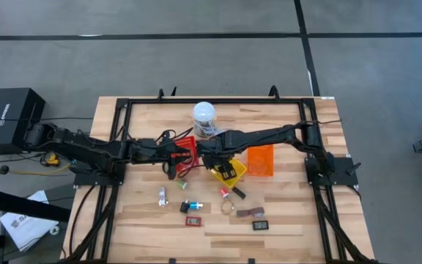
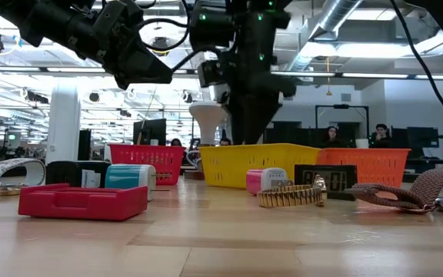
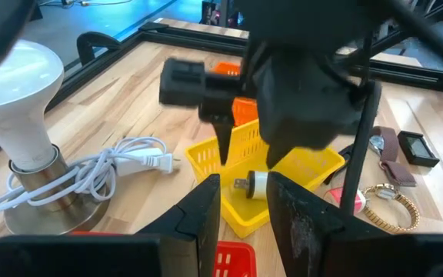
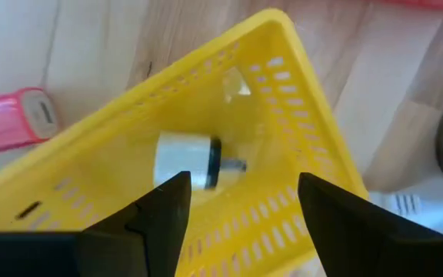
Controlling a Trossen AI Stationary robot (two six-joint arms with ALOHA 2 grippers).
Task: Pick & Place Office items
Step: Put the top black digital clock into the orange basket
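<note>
One white plug piece [image 4: 189,160] sits in the yellow tray [image 4: 283,85], below the right gripper [image 4: 237,201], whose fingers are spread wide.

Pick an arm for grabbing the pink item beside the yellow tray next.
Right, probably. The right gripper hangs open over the yellow tray, with the pink item just beside it. The left gripper sits farther, by the red tray.

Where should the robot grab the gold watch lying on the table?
Probably from above, pinching one side of the gold watch's band. In the low view it lies as an open loop on the table, so one finger could go inside the loop and one outside. The face looks wider.
</note>
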